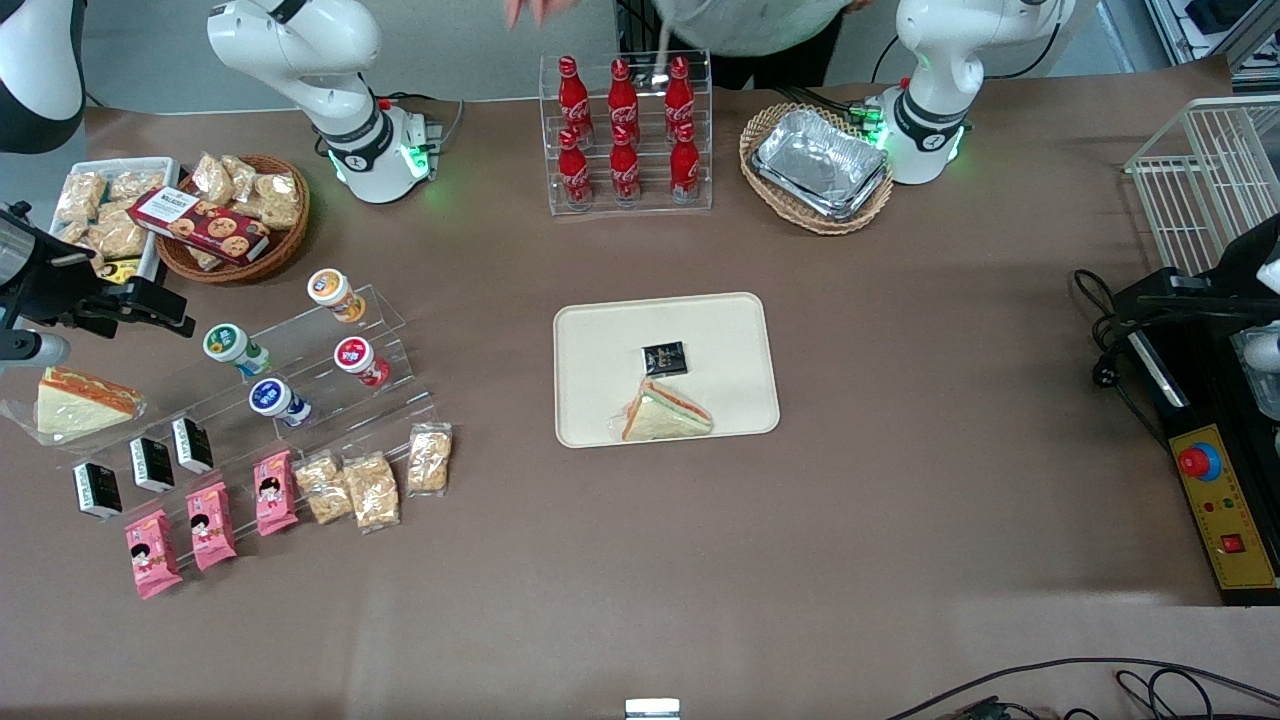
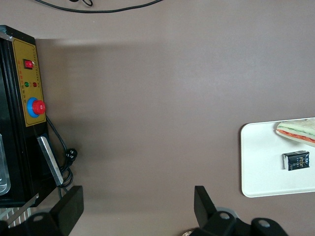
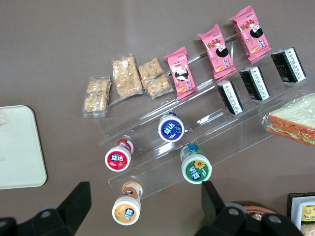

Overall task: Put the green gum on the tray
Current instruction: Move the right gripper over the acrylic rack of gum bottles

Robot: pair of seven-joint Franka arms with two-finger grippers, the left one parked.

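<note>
The green gum (image 1: 232,345), a white bottle with a green-rimmed lid, lies on the clear stepped stand (image 1: 395,330) toward the working arm's end of the table. It also shows in the right wrist view (image 3: 197,167). The cream tray (image 1: 600,330) lies mid-table and holds a wrapped sandwich (image 1: 665,412) and a small black packet (image 1: 664,357). Its corner shows in the right wrist view (image 3: 15,147). My right gripper (image 1: 150,300) hovers above the table beside the stand, open and empty (image 3: 145,206). The green gum sits well below its fingers (image 3: 212,199).
Orange-lidded (image 3: 127,205), red-lidded (image 3: 118,157) and blue-lidded (image 3: 171,128) bottles share the stand. Pink snack bags (image 1: 210,525), cereal bars (image 1: 370,490) and black packets (image 1: 150,465) lie nearer the front camera. A cola rack (image 1: 625,135) and a basket with a foil pan (image 1: 818,165) stand farther back.
</note>
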